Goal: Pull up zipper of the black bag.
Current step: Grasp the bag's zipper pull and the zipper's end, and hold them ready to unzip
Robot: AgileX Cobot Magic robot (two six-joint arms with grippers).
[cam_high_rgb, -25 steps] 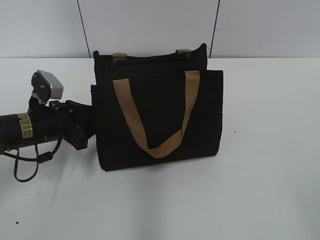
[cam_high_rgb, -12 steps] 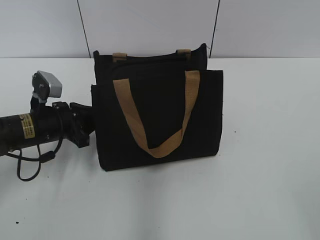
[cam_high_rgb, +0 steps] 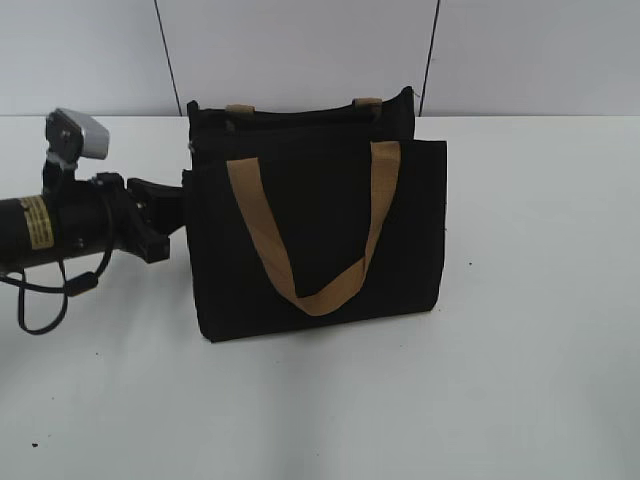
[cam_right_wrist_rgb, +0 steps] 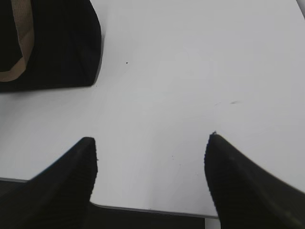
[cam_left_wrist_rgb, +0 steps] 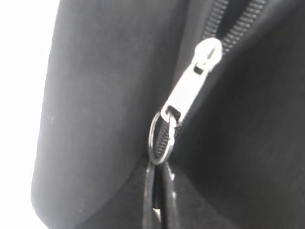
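Standing upright at the centre of the exterior view is one black bag (cam_high_rgb: 320,235), boxy, on a white tabletop (cam_high_rgb: 520,380). Two tan handles show on it: one hangs in a long V down the front panel (cam_high_rgb: 310,270), and of the other only two short tan tabs (cam_high_rgb: 240,110) peek over the top edge at the back. One arm shows in that view, the left arm (cam_high_rgb: 70,228), lying level at middle left with its wrist camera (cam_high_rgb: 75,135) raised above it; its black end presses against the bag's left side.

One zipper (cam_left_wrist_rgb: 188,93) shows in the left wrist view, in the upper middle of the frame: a silvery slider on a black zip track (cam_left_wrist_rgb: 238,24) that runs off to the upper right, with a single ring pull (cam_left_wrist_rgb: 161,138) hanging from its lower end. The left gripper (cam_left_wrist_rgb: 159,200) is at the bottom centre of that view, directly below the ring; its thin dark fingers (cam_left_wrist_rgb: 170,200) stand narrowly together right under the ring, but whether they pinch it cannot be told.

In the right wrist view the right gripper (cam_right_wrist_rgb: 150,176) is spread wide, two dark fingertips (cam_right_wrist_rgb: 76,167) at the lower left and lower right with bare tabletop between them, holding nothing. A corner of the bag sits well apart in that frame's upper left.
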